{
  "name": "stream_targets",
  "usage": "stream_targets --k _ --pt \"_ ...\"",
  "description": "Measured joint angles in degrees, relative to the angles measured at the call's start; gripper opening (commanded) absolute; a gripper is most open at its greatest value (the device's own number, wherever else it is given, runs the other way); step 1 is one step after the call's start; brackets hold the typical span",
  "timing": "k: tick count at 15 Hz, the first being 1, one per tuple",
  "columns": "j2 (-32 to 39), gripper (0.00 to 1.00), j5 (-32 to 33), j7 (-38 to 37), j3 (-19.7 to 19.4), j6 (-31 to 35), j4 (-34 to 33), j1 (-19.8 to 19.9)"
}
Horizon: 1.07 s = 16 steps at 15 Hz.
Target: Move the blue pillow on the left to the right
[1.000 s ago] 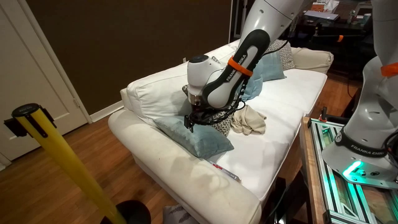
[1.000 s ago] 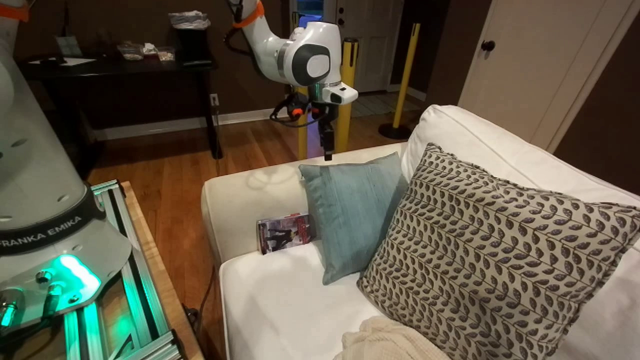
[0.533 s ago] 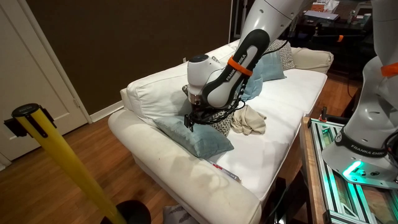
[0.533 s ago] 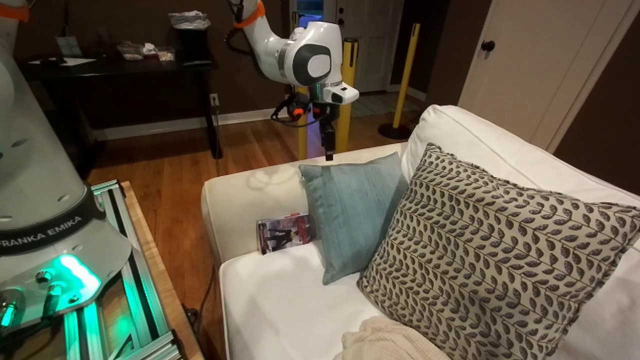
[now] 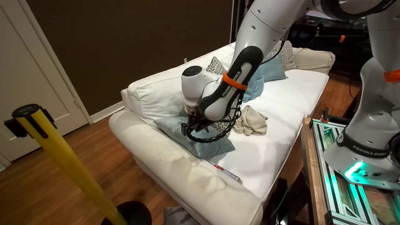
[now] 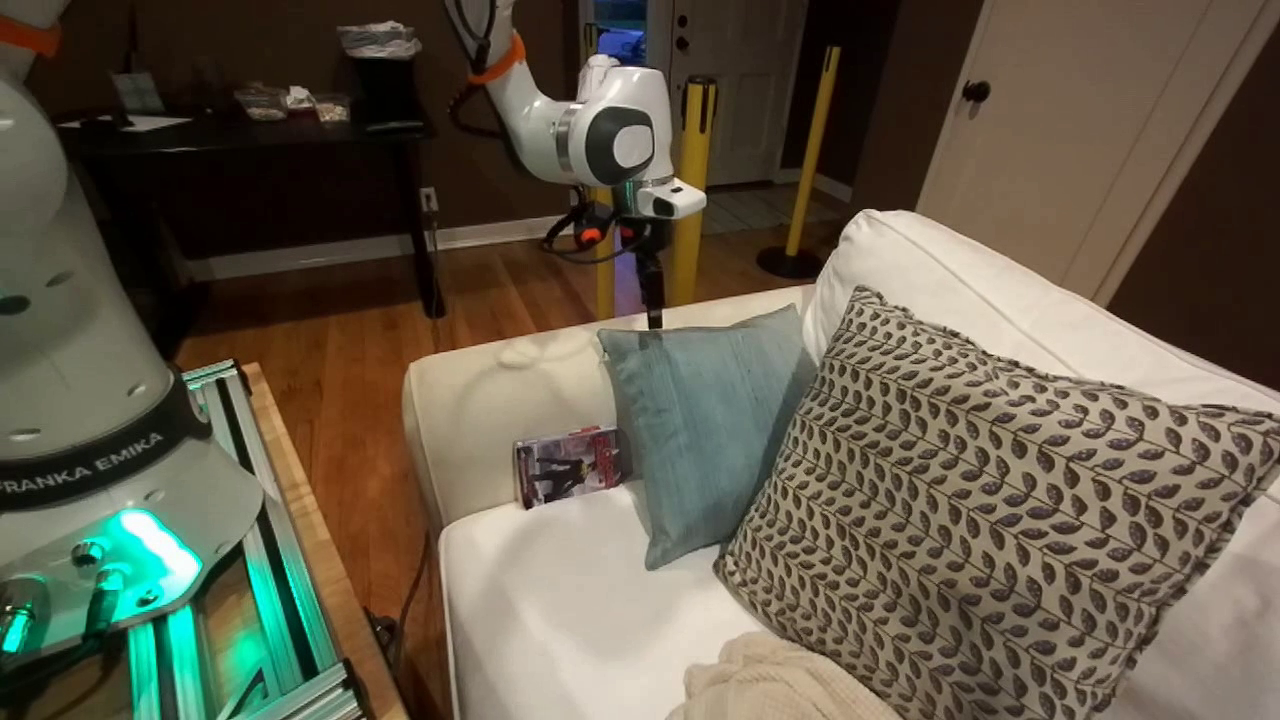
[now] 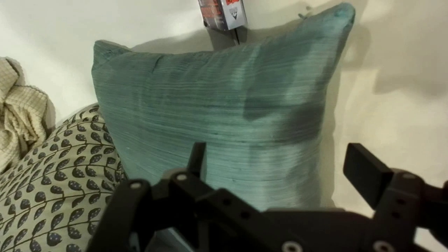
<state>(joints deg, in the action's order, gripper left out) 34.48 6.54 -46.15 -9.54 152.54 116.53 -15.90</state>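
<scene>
Plainly, jaws spread over edge of blue pillow (image 7: 217,112). Wrist view, from pillow: box (image 7: 224,14) at twelve o'clock, sofa arm (image 7: 392,115) at three, patterned pillow (image 7: 64,187) at eight.

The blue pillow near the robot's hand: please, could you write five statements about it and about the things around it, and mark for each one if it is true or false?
1. In the wrist view, the hand is open. True.
2. In an exterior view, the blue pillow is between the sofa arm and the patterned pillow. True.
3. The patterned pillow is striped. False: it has a leaf print.
4. The beige cloth lies crumpled on the sofa seat. True.
5. The blue pillow hangs in the air. False: it rests on the sofa seat.
</scene>
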Motion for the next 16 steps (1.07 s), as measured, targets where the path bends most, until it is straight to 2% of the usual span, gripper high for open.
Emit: stream_targets --k 4,8,14,15,16 --pt "5.0 1.0 0.0 -3.4 -1.7 0.0 -4.0 -2.6" --pt "9.3 1.0 0.0 -5.2 -2.2 -0.7 -8.1 -3.3" --pt "14.7 1.0 2.0 -8.9 -5.2 -10.9 -14.8 -5.7" --pt "15.5 0.75 2.2 -9.0 -5.2 -12.5 -16.1 -5.7" --pt "16.4 0.74 2.5 -9.0 -5.2 -14.0 -17.5 -5.7"
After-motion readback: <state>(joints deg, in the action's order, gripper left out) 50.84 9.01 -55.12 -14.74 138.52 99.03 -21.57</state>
